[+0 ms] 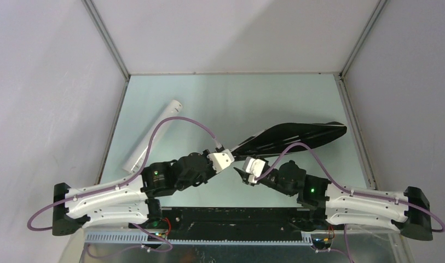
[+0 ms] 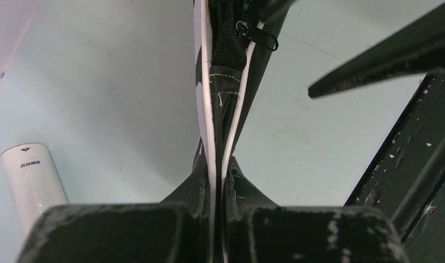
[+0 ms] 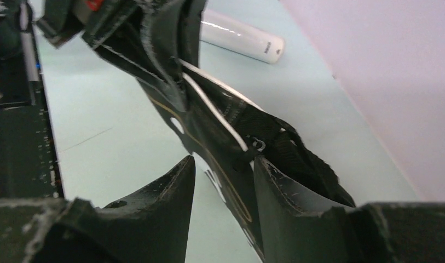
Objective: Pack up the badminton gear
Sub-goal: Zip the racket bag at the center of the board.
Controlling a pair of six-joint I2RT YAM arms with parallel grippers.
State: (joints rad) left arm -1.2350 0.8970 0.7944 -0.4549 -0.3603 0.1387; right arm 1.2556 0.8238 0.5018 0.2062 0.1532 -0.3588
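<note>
At mid desk [image 1: 209, 98] the bag [image 1: 296, 134] lay; L tool [image 1: 232, 152] was clenched on its narrow end, R tool [image 3: 224, 164] was released just beside. Tube [image 1: 152, 137] lay apart, at left.

tube [image 2: 31, 181] print: small dark logo above one line of characters, too small to read
bag [image 3: 209, 142] lettering: white shapes, illegible
</note>
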